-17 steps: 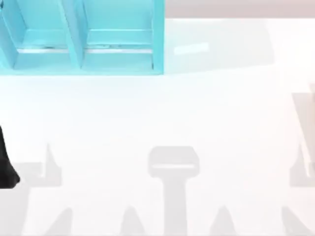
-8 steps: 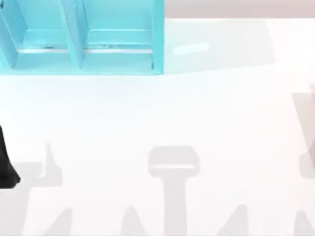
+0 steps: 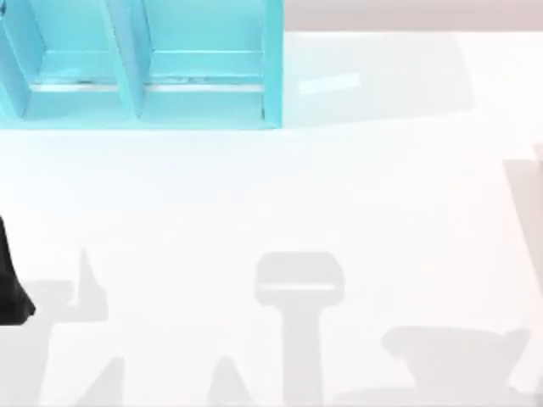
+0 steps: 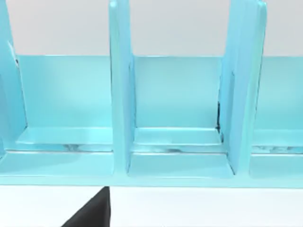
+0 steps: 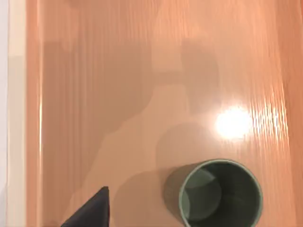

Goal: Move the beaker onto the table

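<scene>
At the top view's left edge, a black part of the left arm (image 3: 12, 284) is seen over the large glossy white table (image 3: 280, 195); whether the left gripper is spread or pressed together cannot be told. The turquoise blue shelf unit with upright dividers (image 3: 140, 68) stands at the table's far left. In the right wrist view, the small olive-green cylindrical beaker (image 5: 220, 195) is seen upright on a glossy orange wooden surface (image 5: 118, 85), with a black fingertip (image 5: 92, 210) of the right gripper beside it, apart from it; that gripper's state cannot be told either.
</scene>
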Available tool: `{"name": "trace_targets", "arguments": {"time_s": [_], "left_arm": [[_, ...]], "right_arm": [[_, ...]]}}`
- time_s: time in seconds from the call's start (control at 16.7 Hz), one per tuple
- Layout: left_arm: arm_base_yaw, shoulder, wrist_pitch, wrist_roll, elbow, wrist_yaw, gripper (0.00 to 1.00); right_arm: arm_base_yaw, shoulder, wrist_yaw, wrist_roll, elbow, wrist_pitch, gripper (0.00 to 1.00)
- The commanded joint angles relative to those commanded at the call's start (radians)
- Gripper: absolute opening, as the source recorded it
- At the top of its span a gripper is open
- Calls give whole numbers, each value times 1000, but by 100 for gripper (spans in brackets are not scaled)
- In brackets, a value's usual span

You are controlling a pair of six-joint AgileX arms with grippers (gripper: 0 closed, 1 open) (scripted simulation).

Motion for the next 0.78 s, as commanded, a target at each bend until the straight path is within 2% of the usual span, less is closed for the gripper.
{"name": "trace_targets", "arguments": {"time_s": [0.36,0.54,0.78], "left_arm": [[0,0,0,0,0,0,100],[0,0,0,0,0,0,100],[0,0,0,0,0,0,100]], "right_arm": [[-154,481,-2,-155,362,-353,100],[-196,584,4,-193,458,-439,100],[-204,602,6,-201,478,-454,100]]}}
